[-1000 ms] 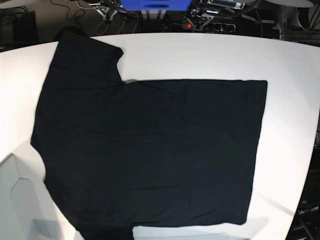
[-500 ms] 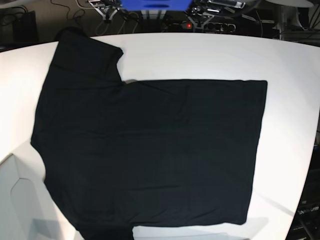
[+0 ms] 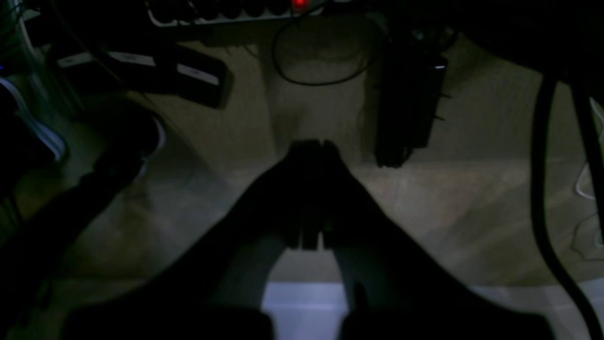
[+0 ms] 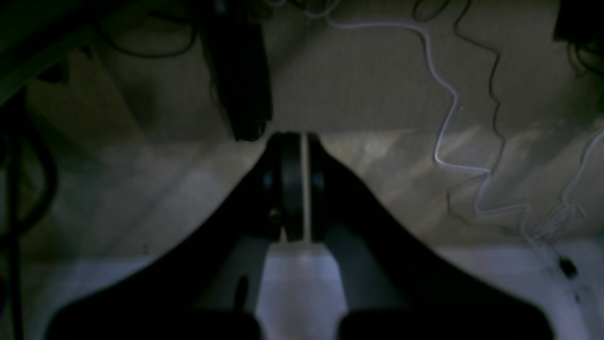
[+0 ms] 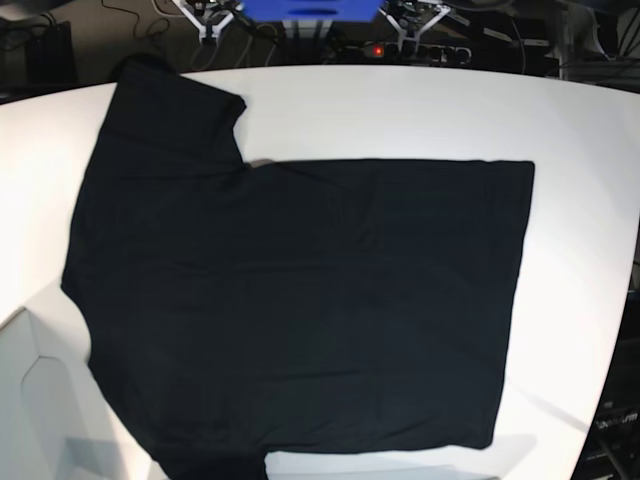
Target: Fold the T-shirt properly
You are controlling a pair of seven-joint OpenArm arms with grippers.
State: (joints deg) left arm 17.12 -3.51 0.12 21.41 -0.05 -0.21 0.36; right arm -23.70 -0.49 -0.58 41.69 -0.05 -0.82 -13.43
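The black T-shirt (image 5: pixel 300 300) lies spread flat on the white table (image 5: pixel 400 110), plain side up. One sleeve (image 5: pixel 170 100) points to the far left, and the hem runs down the right side. No print or label shows. Both arms are pulled back beyond the table's far edge. The left gripper (image 3: pixel 312 144) is shut and empty in its wrist view, over the floor. The right gripper (image 4: pixel 304 139) has its fingers together with only a thin slit between them, and holds nothing. Neither touches the T-shirt.
Behind the table are a blue box (image 5: pixel 310 8), cables and a power strip with a red light (image 5: pixel 375 48). White arm parts (image 5: pixel 420 18) show at the far edge. The floor carries a white cable (image 4: pixel 448 94) and black boxes (image 3: pixel 188 75).
The white arm parts at the far edge have shifted slightly. The T-shirt has not moved.
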